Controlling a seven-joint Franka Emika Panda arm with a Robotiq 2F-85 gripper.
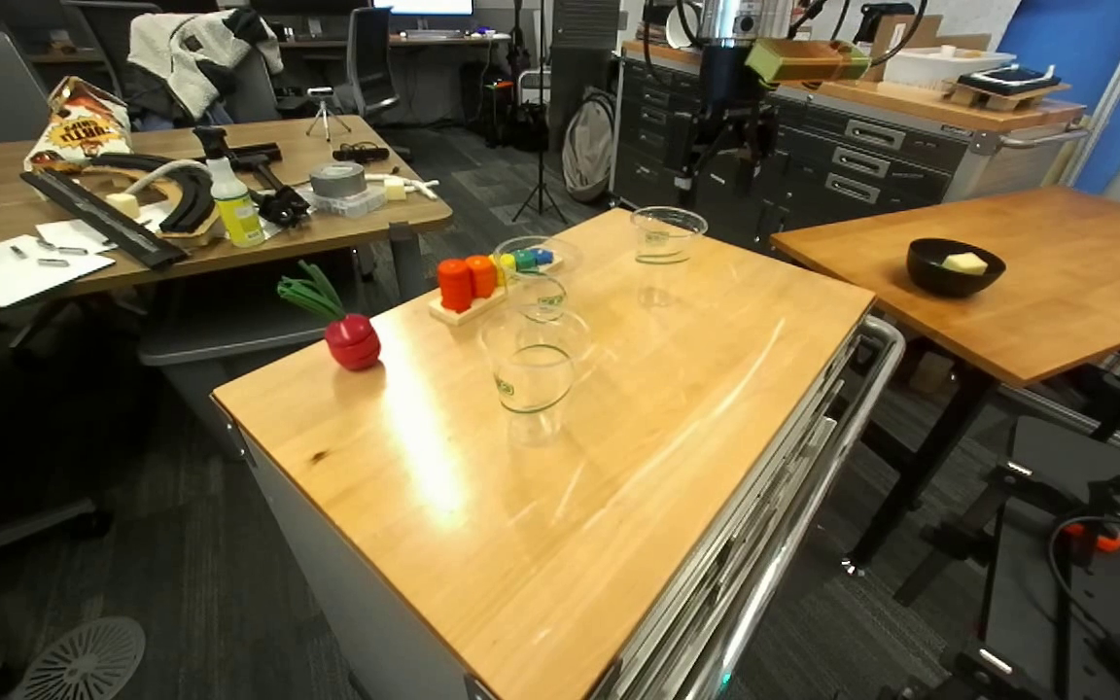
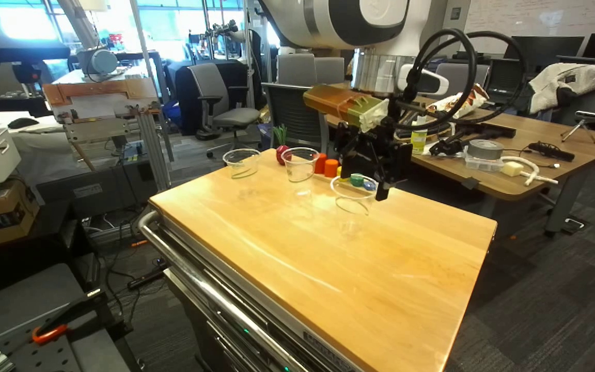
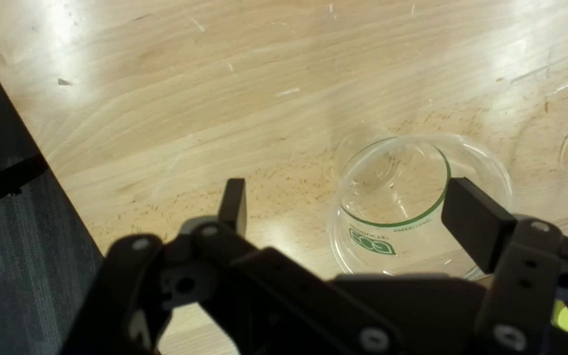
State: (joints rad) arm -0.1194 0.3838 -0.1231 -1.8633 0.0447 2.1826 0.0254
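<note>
One clear cup (image 3: pixel 396 223) is standing near the parted, empty jaws of the gripper (image 3: pixel 345 197), probably being light, slippery and crushable; I'm favouring gently holding its upper sides.

With twelve o'clock at the far side of an exterior view, a near cup (image 1: pixel 533 384) stands on a counter (image 1: pixel 521 544). From it, a middle cup (image 1: pixel 539 284) stands at twelve o'clock and a far cup (image 1: pixel 668 236) between one and two. A radish (image 1: pixel 353 342) sits at ten o'clock, near the counter's edge; a peg set (image 1: pixel 478 278) stands along that edge, between eleven and twelve. At two o'clock, on a second counter (image 1: pixel 1085 282), a bowl (image 1: pixel 945 282) has a chunk (image 1: pixel 964 263) inside. In the wrist view, the far cup stands beneath the pincer (image 3: pixel 350 212), at three o'clock from its centre.
</note>
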